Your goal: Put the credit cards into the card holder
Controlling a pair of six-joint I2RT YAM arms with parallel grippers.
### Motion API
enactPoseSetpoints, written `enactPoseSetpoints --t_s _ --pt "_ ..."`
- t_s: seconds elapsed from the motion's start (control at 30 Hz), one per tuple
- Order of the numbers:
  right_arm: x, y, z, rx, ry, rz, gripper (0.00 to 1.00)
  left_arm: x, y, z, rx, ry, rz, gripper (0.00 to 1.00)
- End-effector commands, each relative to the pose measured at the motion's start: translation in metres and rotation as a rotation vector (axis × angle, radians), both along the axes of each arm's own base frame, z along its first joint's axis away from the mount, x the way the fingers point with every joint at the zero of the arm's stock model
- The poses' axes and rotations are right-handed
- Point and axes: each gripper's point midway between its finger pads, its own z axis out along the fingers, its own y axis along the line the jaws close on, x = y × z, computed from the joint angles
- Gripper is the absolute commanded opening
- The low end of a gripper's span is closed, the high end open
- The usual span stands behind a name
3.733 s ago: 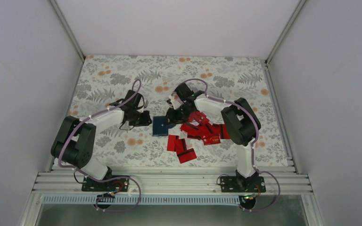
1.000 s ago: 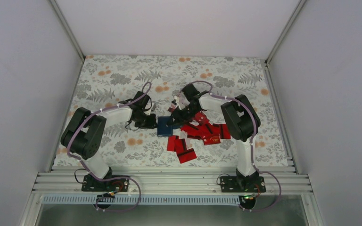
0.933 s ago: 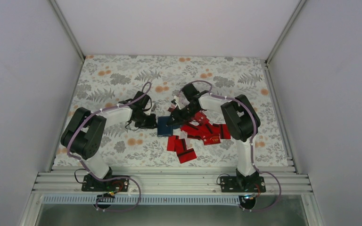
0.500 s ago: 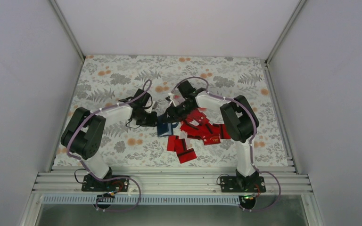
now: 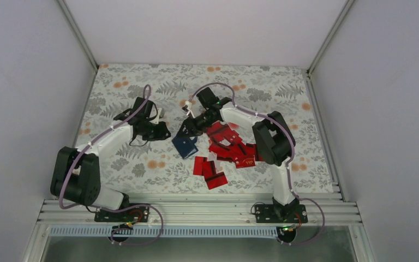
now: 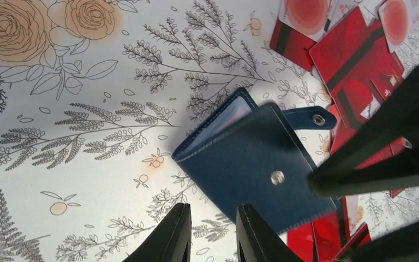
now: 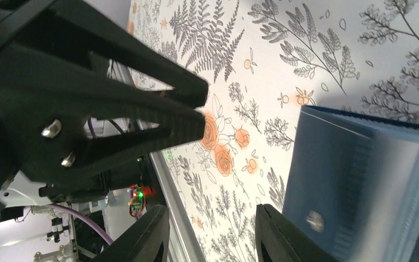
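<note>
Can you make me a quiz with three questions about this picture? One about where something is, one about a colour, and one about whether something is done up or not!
1. Seen from above, where is the card holder?
A) just left of the red cards
B) in the far right corner
C) on the metal rail

2. What colour is the card holder?
A) green
B) yellow
C) dark blue

3. How is its snap strap?
A) snapped shut
B) undone, sticking out
C) torn off

Answers: 1 A, the red cards pile up on its right side. 2 C, both wrist views show it navy. 3 B, the strap pokes out sideways, not fastened.
</note>
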Motion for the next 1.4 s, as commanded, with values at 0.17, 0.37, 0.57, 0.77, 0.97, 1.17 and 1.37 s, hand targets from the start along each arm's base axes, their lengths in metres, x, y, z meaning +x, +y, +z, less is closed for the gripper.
enactPoseSetpoints --t_s 0.17,0.37,0.57,0.77,0.97,1.17,1.37 --pt "-0.003 0.025 -0.002 0.012 0.031 0.032 0.40 -0.028 0.006 -0.004 -0.041 0.056 0.032 0.22" --pt "0.018 0.012 0.010 -0.062 -0.111 -0.053 0.39 -0.035 0.006 -0.018 -0.059 0.086 0.051 0.20" --pt "0.029 -0.014 0.018 -0.112 -0.196 -0.108 0.41 -0.042 -0.017 -0.039 -0.150 0.140 -0.018 0.19" --pt "0.024 -0.022 -0.015 -0.179 -0.149 -0.094 0.40 -0.038 -0.019 -0.053 -0.123 0.169 -0.034 0.18" --pt "0.024 -0.032 -0.026 -0.234 -0.166 -0.122 0.39 -0.036 -0.017 -0.062 -0.102 0.187 -0.035 0.18" --pt "0.005 -0.036 -0.034 -0.217 -0.119 -0.083 0.42 -0.030 -0.017 -0.065 -0.081 0.181 -0.045 0.17" --pt "-0.002 -0.044 -0.040 -0.236 -0.110 -0.090 0.44 -0.025 -0.018 -0.067 -0.076 0.171 -0.052 0.17"
